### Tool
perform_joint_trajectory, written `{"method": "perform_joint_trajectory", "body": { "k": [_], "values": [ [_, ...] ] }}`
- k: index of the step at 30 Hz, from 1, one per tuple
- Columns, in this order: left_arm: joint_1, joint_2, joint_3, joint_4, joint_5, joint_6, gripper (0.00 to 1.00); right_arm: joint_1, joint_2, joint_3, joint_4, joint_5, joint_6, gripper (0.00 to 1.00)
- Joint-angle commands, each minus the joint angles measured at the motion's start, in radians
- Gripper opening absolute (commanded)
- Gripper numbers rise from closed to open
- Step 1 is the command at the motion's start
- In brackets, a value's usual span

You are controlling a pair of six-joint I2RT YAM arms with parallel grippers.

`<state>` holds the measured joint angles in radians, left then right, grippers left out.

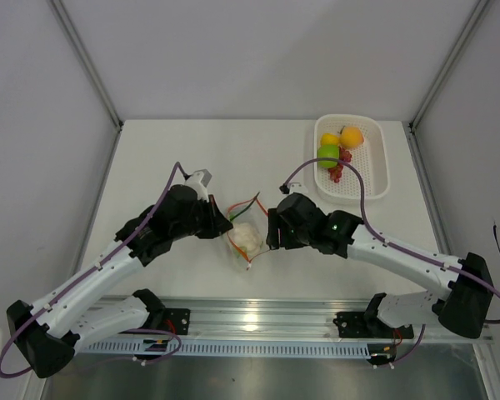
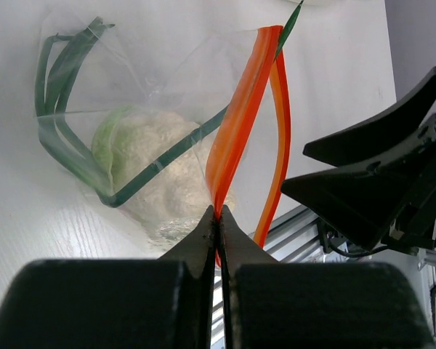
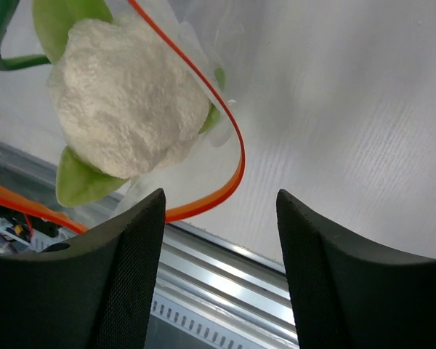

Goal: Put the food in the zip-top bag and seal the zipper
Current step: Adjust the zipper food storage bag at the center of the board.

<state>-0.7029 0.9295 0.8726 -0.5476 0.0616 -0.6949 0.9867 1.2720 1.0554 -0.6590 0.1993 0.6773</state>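
The clear zip-top bag [image 1: 243, 239] lies between my two grippers near the table's front, holding the pale leafy piece [image 1: 248, 237]. My left gripper [image 2: 219, 216] is shut on one side of the red-orange zipper [image 2: 236, 127], and the other side bows away, so the mouth is open. My right gripper [image 3: 219, 211] is open and empty, just beside the zipper loop [image 3: 229, 167] and the pale leafy piece [image 3: 127, 102]. The green apple [image 1: 328, 152], orange-yellow fruit [image 1: 351, 137], yellow piece [image 1: 330, 139] and red bits [image 1: 339, 167] lie in the white basket.
The white perforated basket [image 1: 376, 166] stands at the back right. An aluminium rail [image 1: 258, 315] runs along the table's near edge, right below the bag. Grey walls enclose the table on three sides.
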Motion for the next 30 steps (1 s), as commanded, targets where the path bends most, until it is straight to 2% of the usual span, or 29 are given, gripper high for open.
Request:
{"method": "perform_joint_trajectory", "body": {
  "k": [1, 3, 5, 6, 7, 13, 17, 20, 24, 30],
  "values": [
    [0.0, 0.005, 0.028, 0.049, 0.024, 0.014, 0.01, -0.04, 0.013, -0.029, 0.171, -0.041, -0.016, 0.63],
    [0.0, 0.006, 0.031, 0.051, 0.035, 0.014, 0.0, -0.059, 0.033, -0.035, 0.212, -0.08, -0.027, 0.58],
    [0.0, 0.006, 0.034, 0.049, 0.041, 0.014, 0.01, -0.083, 0.072, -0.026, 0.237, -0.099, -0.047, 0.32],
    [0.0, 0.006, 0.039, 0.046, 0.043, 0.015, 0.01, -0.088, 0.081, -0.02, 0.243, -0.101, -0.057, 0.06],
    [0.0, 0.006, 0.042, 0.044, 0.043, 0.017, 0.01, -0.092, 0.098, -0.002, 0.243, -0.097, -0.074, 0.0],
    [0.0, 0.023, 0.107, 0.005, 0.047, 0.041, 0.01, -0.102, 0.112, 0.155, 0.172, -0.071, -0.16, 0.0],
    [0.0, 0.023, 0.213, -0.066, 0.079, 0.06, 0.01, -0.091, 0.078, 0.401, 0.047, -0.015, -0.215, 0.0],
    [-0.001, -0.027, 0.246, -0.066, 0.107, 0.06, 0.01, -0.054, 0.023, 0.48, -0.01, 0.018, -0.219, 0.0],
    [0.002, -0.008, 0.223, -0.064, 0.104, 0.081, 0.01, -0.072, -0.034, 0.413, 0.039, -0.049, -0.165, 0.0],
    [0.031, 0.141, 0.091, 0.014, 0.164, 0.083, 0.01, -0.12, -0.025, 0.14, 0.148, -0.075, -0.116, 0.0]
  ]
}}
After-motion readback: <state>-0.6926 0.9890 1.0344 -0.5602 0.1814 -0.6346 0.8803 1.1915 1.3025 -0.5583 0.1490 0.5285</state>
